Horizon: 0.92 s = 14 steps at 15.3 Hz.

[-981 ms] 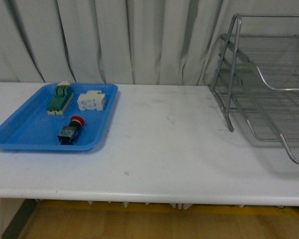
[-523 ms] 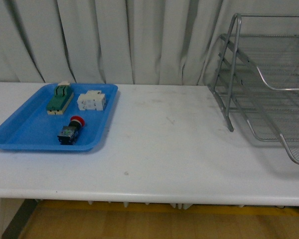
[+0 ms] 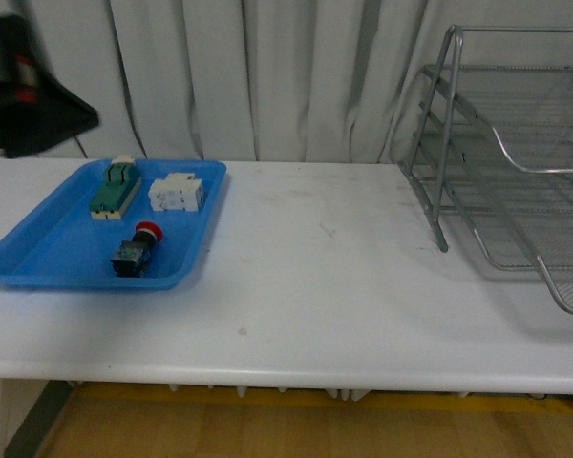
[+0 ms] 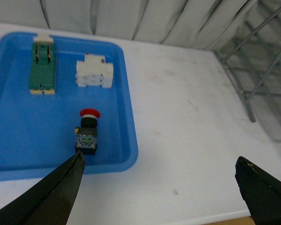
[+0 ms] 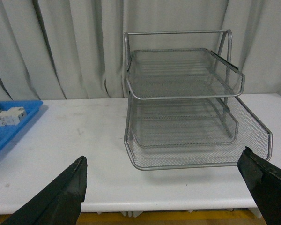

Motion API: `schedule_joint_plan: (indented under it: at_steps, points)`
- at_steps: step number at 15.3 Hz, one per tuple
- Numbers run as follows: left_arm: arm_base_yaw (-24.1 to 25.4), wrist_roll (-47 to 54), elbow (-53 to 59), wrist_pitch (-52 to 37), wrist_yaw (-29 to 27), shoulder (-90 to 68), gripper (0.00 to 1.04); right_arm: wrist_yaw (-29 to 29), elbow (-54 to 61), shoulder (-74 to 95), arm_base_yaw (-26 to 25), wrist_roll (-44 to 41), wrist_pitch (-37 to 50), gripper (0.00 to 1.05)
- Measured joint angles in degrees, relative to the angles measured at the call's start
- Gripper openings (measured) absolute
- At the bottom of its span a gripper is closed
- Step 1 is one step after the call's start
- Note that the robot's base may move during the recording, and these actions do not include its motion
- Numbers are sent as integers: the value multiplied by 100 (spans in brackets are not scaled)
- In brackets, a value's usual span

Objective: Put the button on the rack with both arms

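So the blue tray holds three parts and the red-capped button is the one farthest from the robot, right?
Not quite. The blue tray does hold three parts, but the button is the one nearest the robot. The green-and-cream switch and the white block lie behind it. The front view shows this.

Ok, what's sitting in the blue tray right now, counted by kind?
Red-capped button: 1
White block: 1
Green-and-cream switch: 1
Total: 3, all in the blue tray
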State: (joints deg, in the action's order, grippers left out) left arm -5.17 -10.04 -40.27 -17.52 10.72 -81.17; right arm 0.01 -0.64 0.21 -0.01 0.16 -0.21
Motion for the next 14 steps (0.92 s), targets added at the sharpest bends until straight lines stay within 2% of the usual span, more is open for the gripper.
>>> schedule_joint_plan:
  at_steps: [3,6,9,12,14]
  points:
    - [-77,46,-529,166,-20,-691,98,0,0,0,0,0,0,98]
    - [-317,404,-2208,994,-223,-2588,98,0,0,0,0,2,0,98]
    - [-435,1073,-3508,1668,-730,-3783,98,0,0,0,0,0,0,98]
    - [-87,1486,-4291,2131,-1207,-4568,98,0,0,0,0,0,0,98]
    - [201,1547,-4463,2304,-1268,-4900,98,0,0,0,0,2,0,98]
